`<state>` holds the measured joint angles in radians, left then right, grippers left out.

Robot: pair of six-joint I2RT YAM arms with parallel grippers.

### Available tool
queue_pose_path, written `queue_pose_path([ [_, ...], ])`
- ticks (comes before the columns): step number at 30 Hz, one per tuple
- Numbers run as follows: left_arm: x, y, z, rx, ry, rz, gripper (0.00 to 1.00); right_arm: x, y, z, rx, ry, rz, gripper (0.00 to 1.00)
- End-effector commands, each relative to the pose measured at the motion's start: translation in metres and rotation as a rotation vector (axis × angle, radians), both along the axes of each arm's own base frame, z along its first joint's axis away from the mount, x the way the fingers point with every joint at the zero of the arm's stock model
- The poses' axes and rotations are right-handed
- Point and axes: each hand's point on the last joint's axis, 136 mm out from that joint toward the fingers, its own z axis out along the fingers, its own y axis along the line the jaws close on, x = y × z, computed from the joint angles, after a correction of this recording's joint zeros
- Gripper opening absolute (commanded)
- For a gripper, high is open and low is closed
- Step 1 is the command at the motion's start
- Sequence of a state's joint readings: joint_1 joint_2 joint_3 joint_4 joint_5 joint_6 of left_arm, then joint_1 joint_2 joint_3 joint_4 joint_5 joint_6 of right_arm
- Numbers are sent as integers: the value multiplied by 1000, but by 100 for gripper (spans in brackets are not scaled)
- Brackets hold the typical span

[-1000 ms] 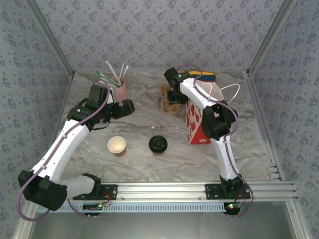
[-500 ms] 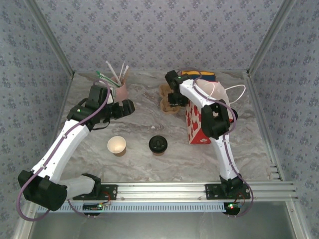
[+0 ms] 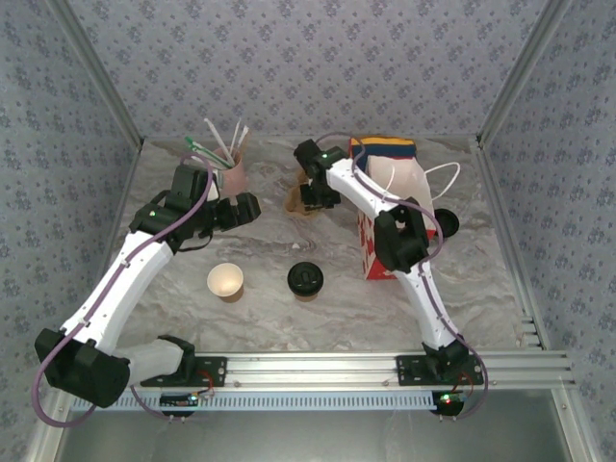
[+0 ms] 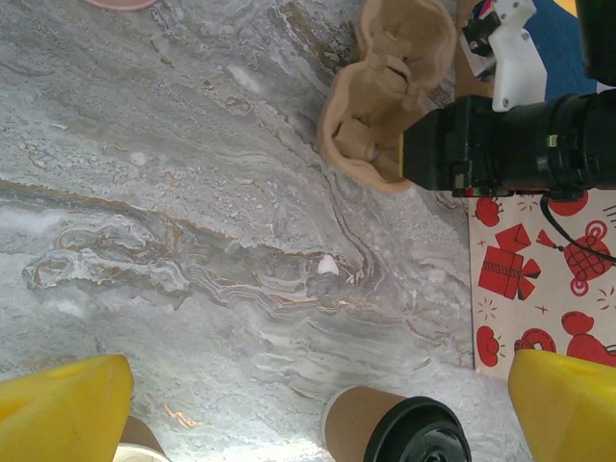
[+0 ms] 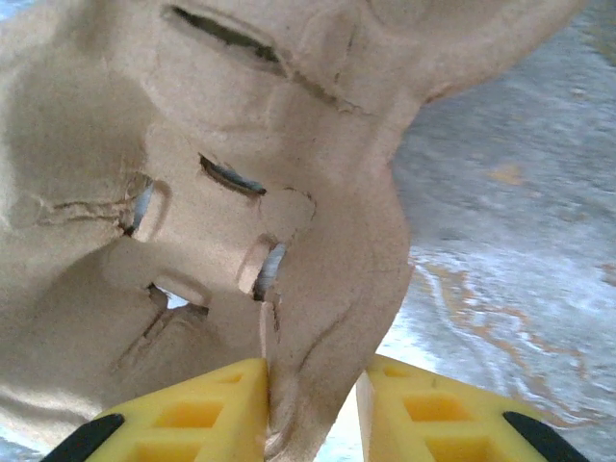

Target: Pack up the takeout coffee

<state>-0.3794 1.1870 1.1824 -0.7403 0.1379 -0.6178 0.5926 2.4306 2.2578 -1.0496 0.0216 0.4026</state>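
- The right gripper (image 5: 313,409) has its two yellow fingers (image 5: 183,414) drawn narrow, pinching the thin rim of a brown moulded-pulp cup carrier (image 5: 192,192).
- From above, the right gripper (image 3: 313,192) sits at the back middle of the counter (image 3: 289,322), with the cup carrier (image 3: 296,198) at its tip. The pictures do not show whether the carrier rests on the counter or hangs above it.
- In the left wrist view, the cup carrier (image 4: 380,96) shows two hollows, and the black body of the right gripper (image 4: 409,159) meets its edge.
- The left gripper (image 4: 318,371) has its yellow fingers (image 4: 58,409) spread wide and holds nothing.
- From above, the left gripper (image 3: 245,209) hovers over the left part of the counter, just beside a pink cup (image 3: 234,176) holding straws (image 3: 217,142).
- The takeout coffee (image 3: 305,279), a brown paper cup with a black lid, stands upright on the counter near the front middle, apart from both grippers.
- In the left wrist view, the takeout coffee (image 4: 390,433) sits at the lower edge, touching neither finger.
- A lidless paper cup (image 3: 225,281) stands on the coffee's left.
- A white gift bag (image 3: 370,245) with red present prints stands on the coffee's right, under the right arm.
- The counter has a grey marbled surface (image 4: 192,192).
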Motion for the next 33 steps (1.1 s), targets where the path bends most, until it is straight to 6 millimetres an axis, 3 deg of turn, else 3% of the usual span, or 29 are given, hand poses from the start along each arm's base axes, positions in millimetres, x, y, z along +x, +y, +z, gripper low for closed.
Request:
queue_pose_path([
  [1, 8, -1, -1, 26, -6, -16, 100, -9, 14, -7, 2, 35, 14, 29],
  [11, 37, -9, -23, 88, 60, -40, 96, -25, 31, -2, -9, 25, 75, 29],
  [21, 65, -15, -42, 93, 131, -41, 85, -29, 25, 8, -35, 15, 189, 29],
  [29, 73, -21, -65, 101, 186, -59, 79, -32, 28, 18, -34, -10, 230, 25],
  [33, 73, -23, -71, 99, 198, -73, 78, -34, 35, 22, -9, -16, 221, 31],
])
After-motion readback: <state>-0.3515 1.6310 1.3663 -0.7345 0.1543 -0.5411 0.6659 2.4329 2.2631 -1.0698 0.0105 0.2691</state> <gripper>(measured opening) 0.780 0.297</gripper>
